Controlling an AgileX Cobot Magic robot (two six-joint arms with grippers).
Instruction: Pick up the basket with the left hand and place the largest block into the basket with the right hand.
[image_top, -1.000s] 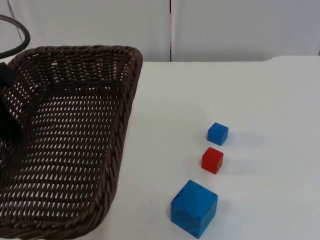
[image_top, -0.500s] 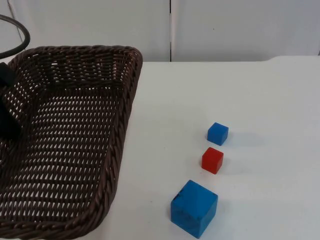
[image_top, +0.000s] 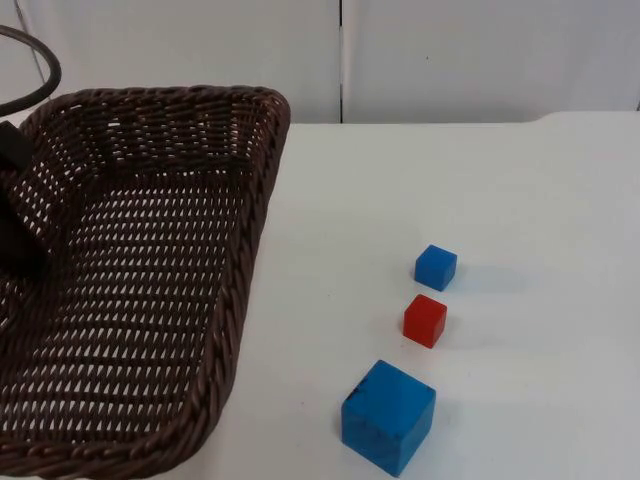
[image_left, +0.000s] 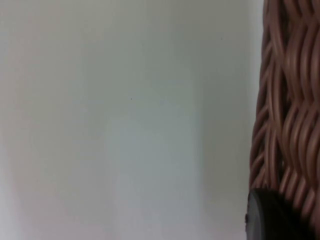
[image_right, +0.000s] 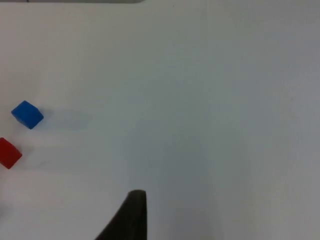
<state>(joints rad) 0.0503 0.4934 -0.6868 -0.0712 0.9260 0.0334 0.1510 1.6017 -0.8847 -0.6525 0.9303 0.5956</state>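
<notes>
At the table's left, the dark brown woven wicker basket (image_top: 140, 270) is clamped by the left gripper (image_top: 15, 215), ready for the large blue cube (image_top: 388, 416); the right gripper's (image_right: 131, 215) state cannot be told.

A bare white table top (image_top: 420, 180) is ending at a plain grey partition wall (image_top: 480, 60) with one dark vertical seam, suggesting a robot lab.
</notes>
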